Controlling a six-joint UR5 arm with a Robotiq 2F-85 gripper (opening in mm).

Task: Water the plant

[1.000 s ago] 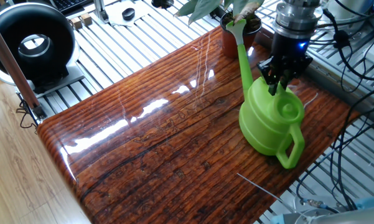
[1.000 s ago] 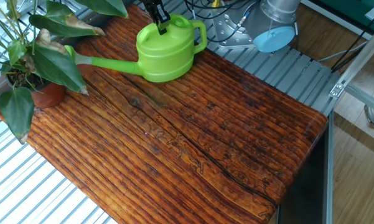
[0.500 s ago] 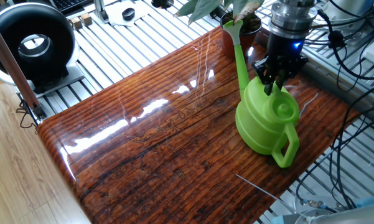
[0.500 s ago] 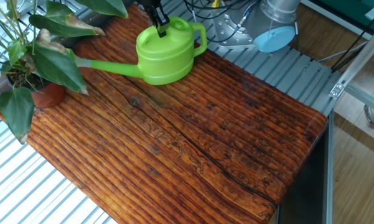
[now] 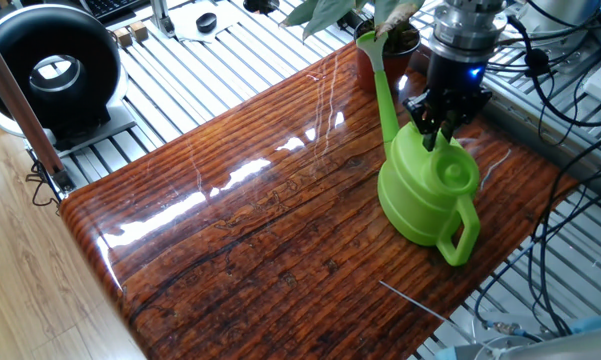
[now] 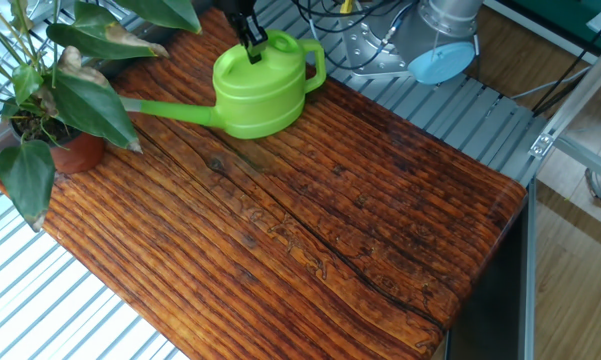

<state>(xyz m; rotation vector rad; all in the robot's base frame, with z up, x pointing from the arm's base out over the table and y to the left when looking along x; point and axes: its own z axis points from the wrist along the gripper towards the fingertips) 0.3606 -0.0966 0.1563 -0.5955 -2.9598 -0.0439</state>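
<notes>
While the plant's (image 6: pixel 55 95) terracotta pot (image 6: pixel 72 152) sits at the far corner of the wooden tabletop (image 6: pixel 310 220), much of it is poorly seen: in one fixed view only a sliver of pot and a few leaves show at the top edge, partly behind the spout, and in the other fixed view the leaves are cut off by the left and top borders. The plant stands upright, leaves drooping outward over the table's edge. The lime-green watering can (image 5: pixel 428 190) is near the same end of the table; whether its base rests on the wood or hangs just above it cannot be told. Its long axis runs from the loop handle (image 5: pixel 462 232) through the body to the spout (image 5: pixel 384 85), and the spout points toward the plant, its tip ending just beside the pot's rim in one fixed view and passing under a leaf in the other. The gripper (image 5: pixel 437 133) comes down from above at the top of the can's body, beside the filler opening. Its dark fingers (image 6: pixel 250 38) are drawn close together and appear to pinch the can's top bar or rim; the exact contact surface is hidden by the fingers themselves. The arm above is cropped by the frame edge in both views. Cables lie on the slatted base beside the table.
</notes>
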